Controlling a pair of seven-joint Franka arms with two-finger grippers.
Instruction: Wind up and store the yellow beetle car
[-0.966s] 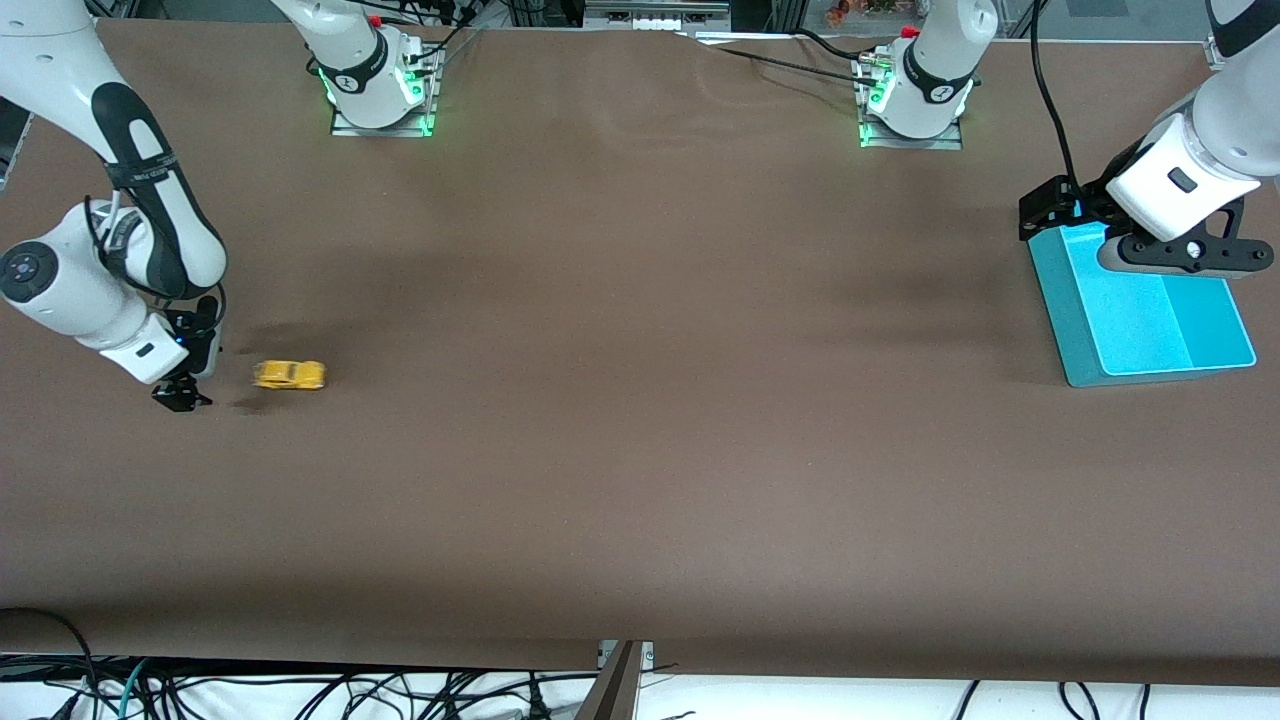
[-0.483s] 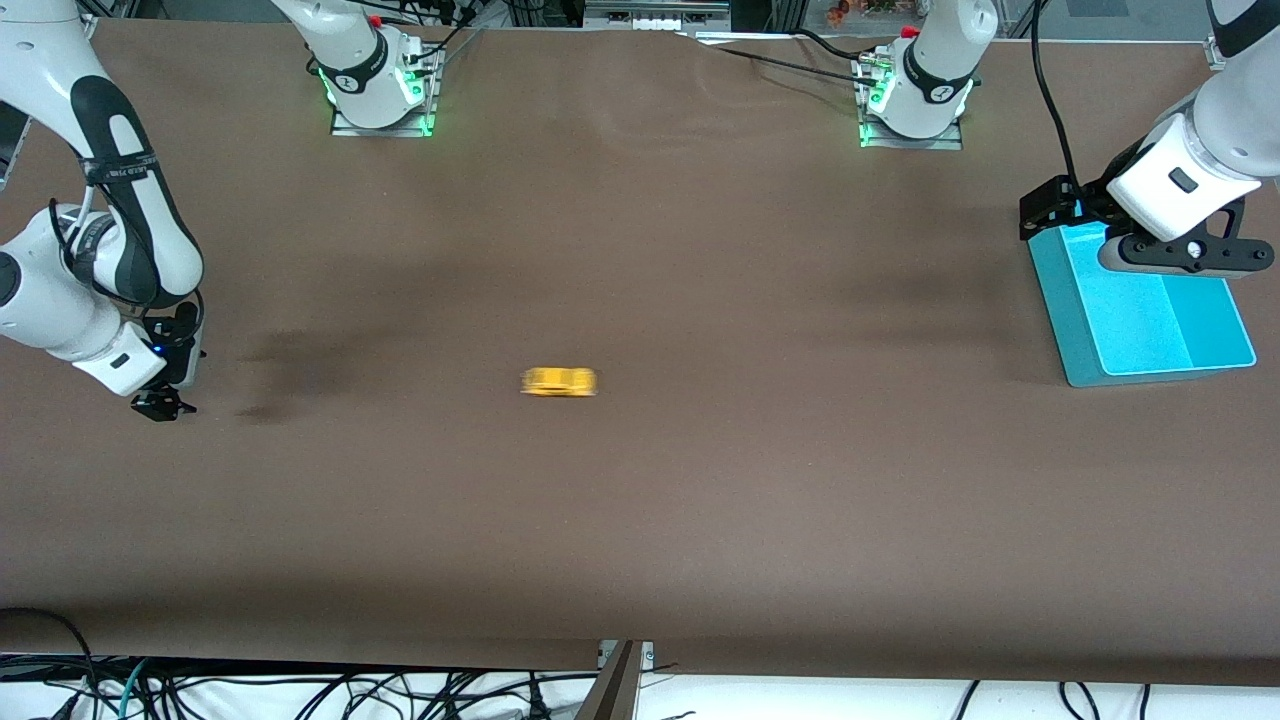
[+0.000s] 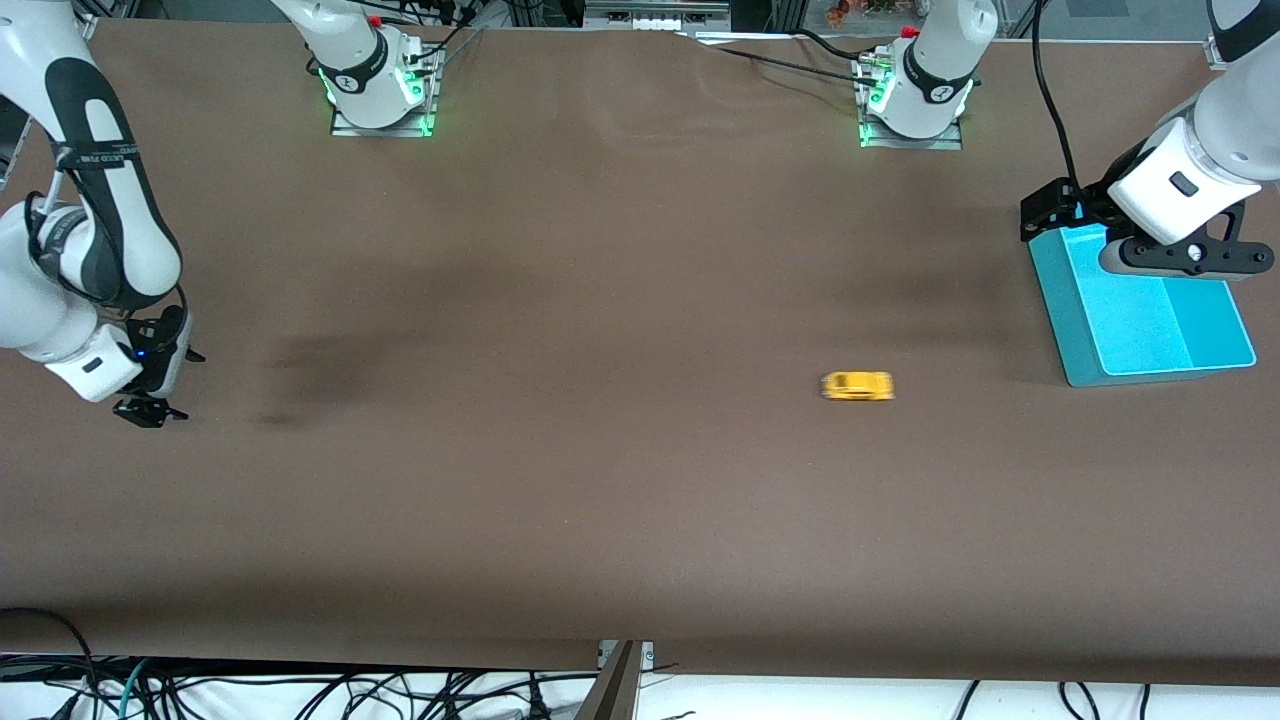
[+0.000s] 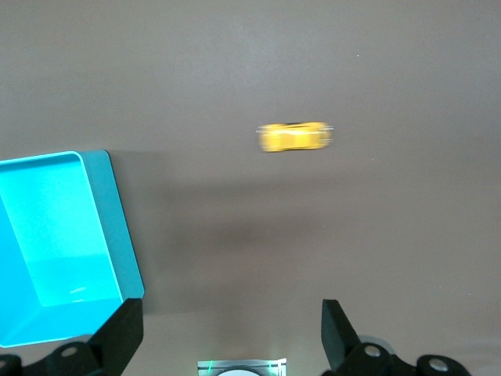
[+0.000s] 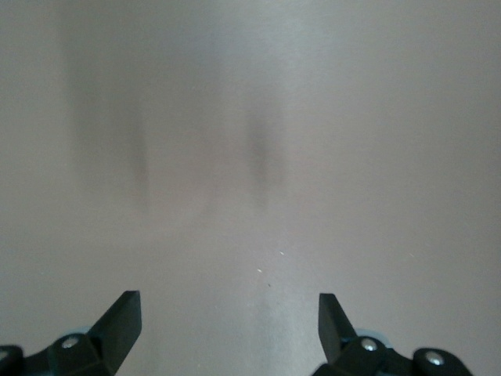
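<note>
The yellow beetle car (image 3: 857,386) stands free on the brown table, blurred, a little short of the teal bin (image 3: 1075,320) toward the left arm's end. It also shows in the left wrist view (image 4: 295,136), beside the bin (image 4: 117,227). My left gripper (image 3: 1172,257) hangs open and empty over the bin's farther end (image 4: 231,329). My right gripper (image 3: 147,410) is open and empty, low over bare table at the right arm's end, a long way from the car (image 5: 229,321).
The two arm bases (image 3: 380,95) (image 3: 910,105) stand along the table's edge farthest from the front camera. Cables (image 3: 300,690) hang below the table's near edge. The bin holds nothing that I can see.
The car has rolled across the table from beside my right gripper to near the teal bin. My right gripper has drawn back toward its end of the table. The left arm has not moved.
</note>
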